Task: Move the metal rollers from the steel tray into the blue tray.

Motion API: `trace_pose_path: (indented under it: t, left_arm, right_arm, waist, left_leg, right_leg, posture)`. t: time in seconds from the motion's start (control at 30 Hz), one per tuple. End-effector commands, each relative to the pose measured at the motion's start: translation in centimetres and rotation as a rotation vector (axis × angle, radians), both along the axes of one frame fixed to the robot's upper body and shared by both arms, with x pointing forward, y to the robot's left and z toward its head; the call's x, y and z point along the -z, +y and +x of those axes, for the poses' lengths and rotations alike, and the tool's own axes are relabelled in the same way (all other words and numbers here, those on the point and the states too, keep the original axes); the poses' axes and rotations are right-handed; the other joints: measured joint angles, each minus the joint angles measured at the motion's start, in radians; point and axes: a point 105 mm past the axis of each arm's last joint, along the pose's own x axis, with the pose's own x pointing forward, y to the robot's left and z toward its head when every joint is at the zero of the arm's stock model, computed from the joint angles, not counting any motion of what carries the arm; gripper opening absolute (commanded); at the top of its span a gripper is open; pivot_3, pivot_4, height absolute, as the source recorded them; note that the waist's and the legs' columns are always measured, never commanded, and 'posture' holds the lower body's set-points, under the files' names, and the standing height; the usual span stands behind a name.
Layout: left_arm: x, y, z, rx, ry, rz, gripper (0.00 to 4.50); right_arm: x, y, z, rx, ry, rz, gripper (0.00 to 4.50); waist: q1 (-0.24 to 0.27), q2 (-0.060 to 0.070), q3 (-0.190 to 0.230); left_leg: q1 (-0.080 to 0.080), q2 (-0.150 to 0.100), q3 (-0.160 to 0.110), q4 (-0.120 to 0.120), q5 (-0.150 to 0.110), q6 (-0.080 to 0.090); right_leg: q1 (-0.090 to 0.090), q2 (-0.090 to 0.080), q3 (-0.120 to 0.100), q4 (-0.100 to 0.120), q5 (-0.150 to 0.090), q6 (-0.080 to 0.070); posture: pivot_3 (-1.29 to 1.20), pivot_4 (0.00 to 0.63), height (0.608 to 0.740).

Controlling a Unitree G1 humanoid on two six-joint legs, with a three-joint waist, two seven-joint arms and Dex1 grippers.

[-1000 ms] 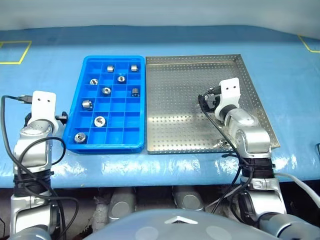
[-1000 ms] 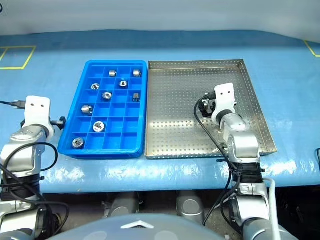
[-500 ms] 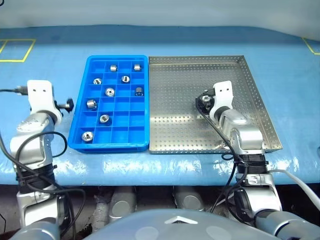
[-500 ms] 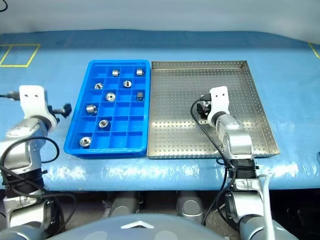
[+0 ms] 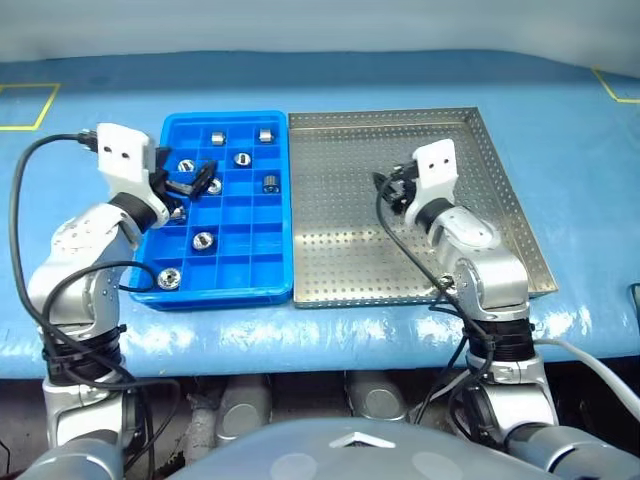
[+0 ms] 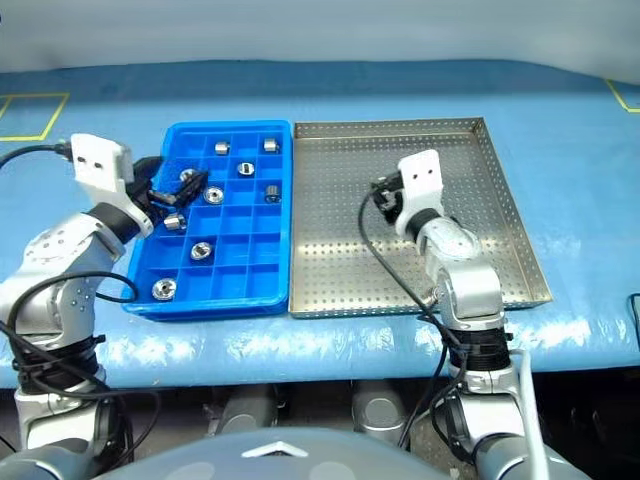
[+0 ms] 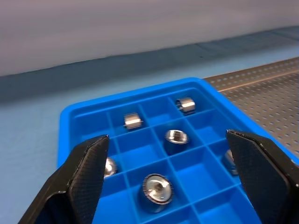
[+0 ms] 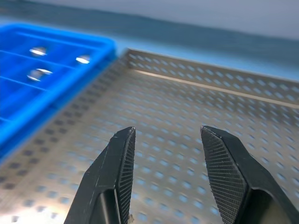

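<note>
Fingers: left (image 7: 166,182) spread over blue tray (image 5: 236,290); right (image 8: 163,177) part-spread, seemingly empty | rollers (image 7: 158,189): hard, slick, dense; pinch across sides

Steel tray (image 5: 340,250) floor bare below right gripper (image 8: 163,154). Left gripper (image 7: 166,182) over blue tray (image 5: 225,280); rollers (image 7: 158,189) sit below.

metal rollers (image 5: 203,240): 9 | blue tray (image 5: 240,285): 1 | steel tray (image 5: 360,270): 1

Left pincer (image 5: 190,185) covers part of the blue tray (image 5: 225,290); one roller (image 7: 230,161) sits half-hidden behind a finger.
</note>
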Motion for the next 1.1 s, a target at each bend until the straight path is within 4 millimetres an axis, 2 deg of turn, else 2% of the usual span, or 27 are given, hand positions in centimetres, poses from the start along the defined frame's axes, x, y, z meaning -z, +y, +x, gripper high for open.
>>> trace_pose_path:
  t: [0.03, 0.1, 0.17, 0.23, 0.3, 0.4, 0.43, 0.57, 0.63, 0.7, 0.77, 1.1]
  left_arm:
    - [-0.7, -0.7, 0.2, 0.053, -0.042, 0.027, 4.35]
    - [-1.4, 0.3, 0.8, -0.013, -0.085, 0.027, 4.35]
    - [-2.4, 2.7, 1.7, -0.171, -0.13, 0.004, 4.35]
    - [-2.7, 3.7, 2.0, -0.229, -0.144, -0.009, 4.35]
    - [-2.7, 3.5, 1.7, -0.208, -0.139, -0.018, 4.35]
    - [-2.3, 3.3, 1.1, -0.201, -0.131, 0.005, 4.35]
    - [-2.2, 3.3, 1.0, -0.204, -0.129, 0.005, 4.35]
    - [-1.7, 3.3, 0.5, -0.205, -0.121, 0.007, 4.35]
    - [-1.7, 3.4, 0.4, -0.209, -0.119, 0.007, 4.35]
    - [-1.5, 3.4, 0.5, -0.213, -0.113, 0.006, 4.35]
    - [-1.3, 3.1, 0.7, -0.203, -0.105, 0.008, 4.35]
    - [-0.9, 2.6, 1.1, -0.187, -0.082, 0.041, 4.35]
  right_arm:
    - [-2.7, 4.3, -2.1, -0.192, -0.072, 0.045, 2.31]
    - [-3.0, 6.4, -3.1, -0.289, -0.057, 0.081, 2.31]
    - [-2.3, 8.0, -3.5, -0.349, -0.056, 0.03, 2.31]
    - [-1.6, 8.0, -2.8, -0.308, -0.064, -0.033, 2.31]
    - [-1.1, 7.0, -1.8, -0.233, -0.059, -0.063, 2.31]
    - [0.0, 2.9, 0.7, -0.007, -0.04, -0.132, 2.31]
    - [0.1, 2.0, 1.1, 0.033, -0.034, -0.138, 2.31]
    - [1.4, -6.5, 2.9, 0.392, 0.019, -0.228, 2.31]
    - [1.6, -9.0, 2.9, 0.494, 0.043, -0.211, 2.71]
    - [1.9, -10.2, 2.7, 0.557, 0.063, -0.194, 3.22]
    - [2.6, -10.4, 2.7, 0.564, 0.103, -0.151, 3.88]
    - [5.5, -8.7, 3.0, 0.503, 0.228, -0.041, 3.88]
  waist:
    - [-0.003, 0.0, 0.0]
    - [-0.004, 0.0, 0.0]
    - [-0.002, 0.0, 0.0]
    - [-0.002, 0.0, 0.0]
    - [0.001, 0.0, 0.0]
    - [0.012, 0.0, 0.0]
    - [0.015, 0.0, 0.0]
    - [0.034, 0.0, 0.0]
    - [0.043, 0.0, 0.0]
    - [0.042, 0.0, 0.0]
    - [0.034, 0.0, 0.0]
    - [0.023, 0.0, 0.0]
  left_leg:
    - [0.0, 0.0, 0.0, 0.0, 0.0, 0.0]
    - [0.0, 0.0, 0.0, 0.0, 0.0, 0.0]
    - [0.0, 0.0, 0.0, 0.001, 0.0, 0.0]
    - [-0.001, 0.0, 0.0, 0.001, 0.0, 0.0]
    - [-0.001, -0.001, 0.0, 0.001, 0.0, 0.0]
    - [-0.001, -0.003, 0.0, 0.0, 0.0, 0.0]
    - [-0.002, -0.003, 0.0, 0.0, 0.0, 0.0]
    - [-0.002, -0.003, 0.0, 0.0, 0.0, 0.0]
    - [-0.002, -0.003, 0.0, -0.001, 0.0, 0.0]
    - [-0.002, -0.003, 0.0, -0.001, 0.0, 0.0]
    - [-0.002, -0.002, 0.0, -0.001, 0.0, 0.0]
    - [-0.002, -0.002, 0.0, -0.001, 0.0, 0.0]
  right_leg:
    - [0.0, 0.0, 0.0, 0.0, 0.0, 0.001]
    - [0.0, 0.0, 0.0, 0.0, -0.001, 0.001]
    - [0.0, 0.0, 0.0, 0.0, -0.001, 0.001]
    - [0.0, 0.0, 0.0, 0.0, -0.001, 0.001]
    - [0.0, -0.001, 0.0, -0.001, 0.0, 0.0]
    - [0.0, -0.003, 0.0, -0.002, 0.002, -0.003]
    - [0.0, -0.003, 0.0, -0.002, 0.002, -0.003]
    - [-0.001, -0.003, 0.0, -0.002, 0.002, -0.003]
    - [-0.001, -0.003, 0.0, -0.002, 0.002, -0.004]
    - [-0.001, -0.003, 0.0, -0.002, 0.002, -0.003]
    - [-0.001, -0.002, 0.0, -0.002, 0.002, -0.003]
    - [-0.001, -0.002, 0.0, -0.001, 0.002, -0.003]
  posture:
    - [-0.09, 0.15, 0.74]
    - [-0.1, 0.15, 0.74]
    - [-0.1, 0.15, 0.74]
    - [-0.08, 0.15, 0.74]
    - [-0.07, 0.15, 0.74]
    - [-0.05, 0.15, 0.74]
    - [-0.05, 0.15, 0.74]
    - [-0.04, 0.15, 0.74]
    - [-0.05, 0.15, 0.74]
    - [-0.05, 0.15, 0.74]
    - [-0.06, 0.15, 0.74]
    - [-0.06, 0.15, 0.74]
